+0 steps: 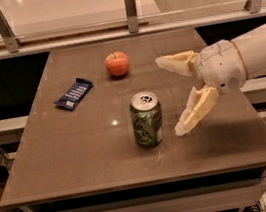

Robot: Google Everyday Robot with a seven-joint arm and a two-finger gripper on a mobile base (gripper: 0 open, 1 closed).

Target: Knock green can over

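One green can (147, 119) stands upright, with one apple (117, 63) and one blue snack bar (74, 94); the gripper (168, 96) gapes wide, empty, beside the can

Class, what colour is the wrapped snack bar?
Dark blue wrapped snack bar, camera view; open pincer right of green aluminium can.

The white, rounded plastic arm (260, 51) extends in from the right edge of the view, roughly level and pointing left. At its end sits the cream-coloured two-finger gripper (168, 96), its jaws spread wide apart: the upper one points left, the lower one slants down and left.
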